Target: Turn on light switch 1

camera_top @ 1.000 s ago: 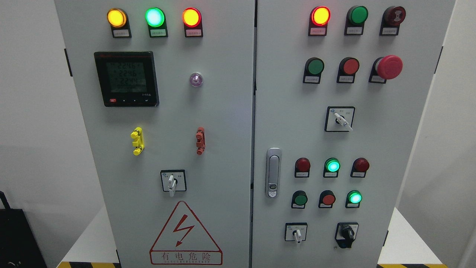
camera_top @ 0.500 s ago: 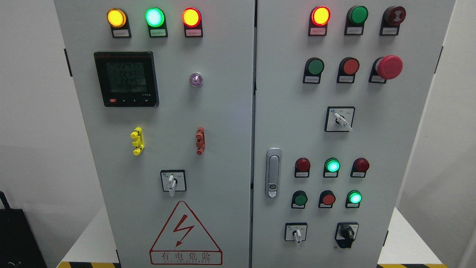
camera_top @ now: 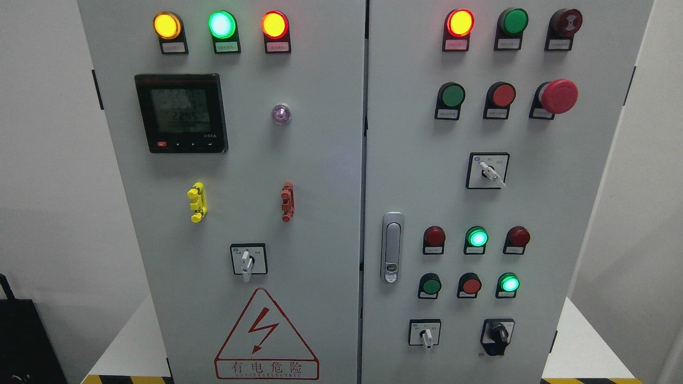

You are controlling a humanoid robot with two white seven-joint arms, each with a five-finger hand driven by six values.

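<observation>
On grey cabinet (camera_top: 320,160), rotary switch (camera_top: 246,262) handle pointing down, untouched

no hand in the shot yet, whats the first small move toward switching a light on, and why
Probably raise one arm into view toward the right door's button rows. Neither hand shows, so nothing is near a control. Labels are too small to tell which is switch 1; the unlit green button in the lower row is only a guess.

On the left cabinet door (camera_top: 320,160), the meter (camera_top: 181,113) sits at eleven o'clock from the rotary switch (camera_top: 248,259); the warning sign (camera_top: 267,336) lies at six o'clock below it.
</observation>
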